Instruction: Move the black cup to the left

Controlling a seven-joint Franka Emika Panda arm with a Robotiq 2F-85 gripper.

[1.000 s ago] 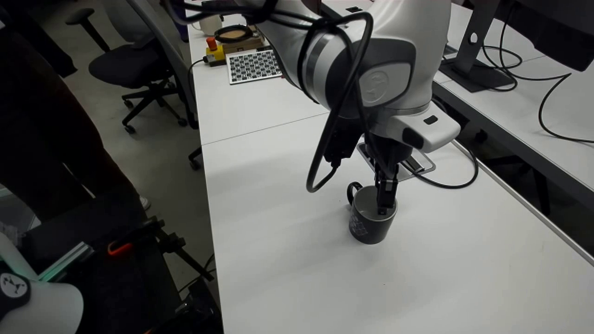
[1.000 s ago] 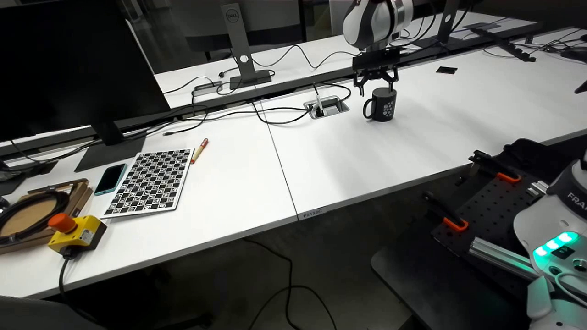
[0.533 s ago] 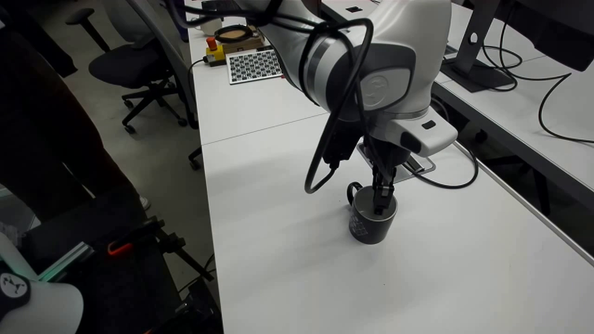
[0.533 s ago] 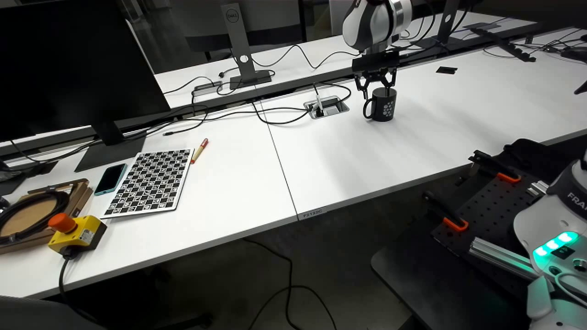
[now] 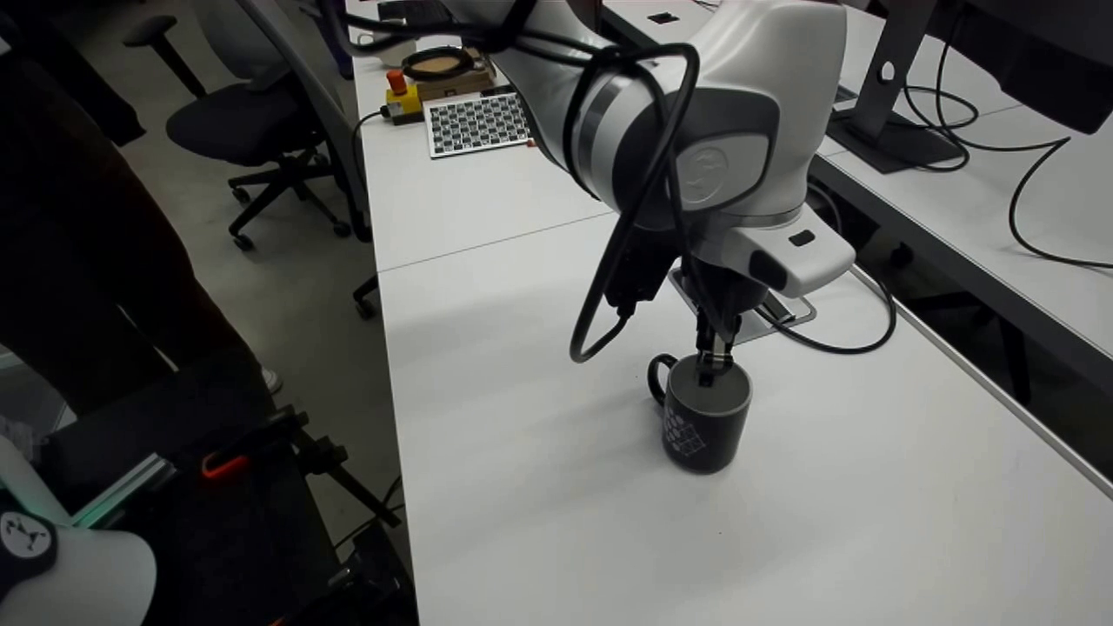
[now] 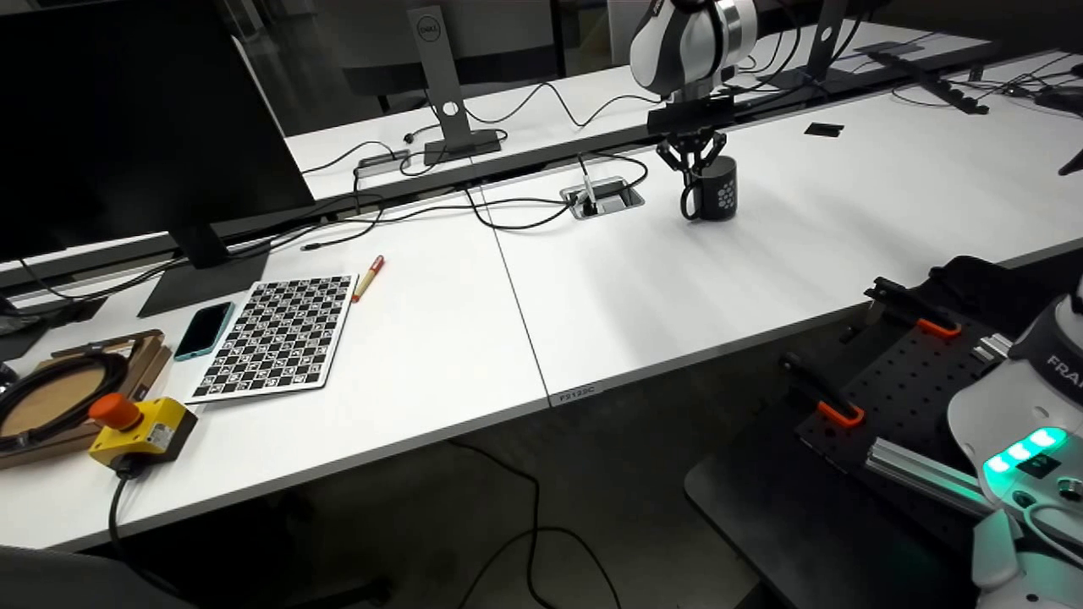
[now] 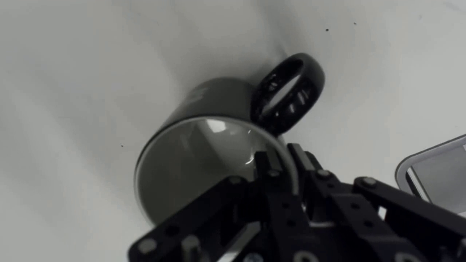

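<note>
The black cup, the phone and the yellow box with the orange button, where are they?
The black cup (image 5: 709, 432): in an exterior view, on the outside of its wall.
The phone (image 6: 204, 331): in an exterior view, on its dark screen.
The yellow box (image 6: 138, 436): in an exterior view, on its yellow side.

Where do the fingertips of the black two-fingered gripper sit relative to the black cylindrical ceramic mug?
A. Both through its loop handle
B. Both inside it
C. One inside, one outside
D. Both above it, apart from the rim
C, since in the wrist view the gripper straddles the rim of the mug, one fingertip inside and the other beyond the outer wall.
</note>
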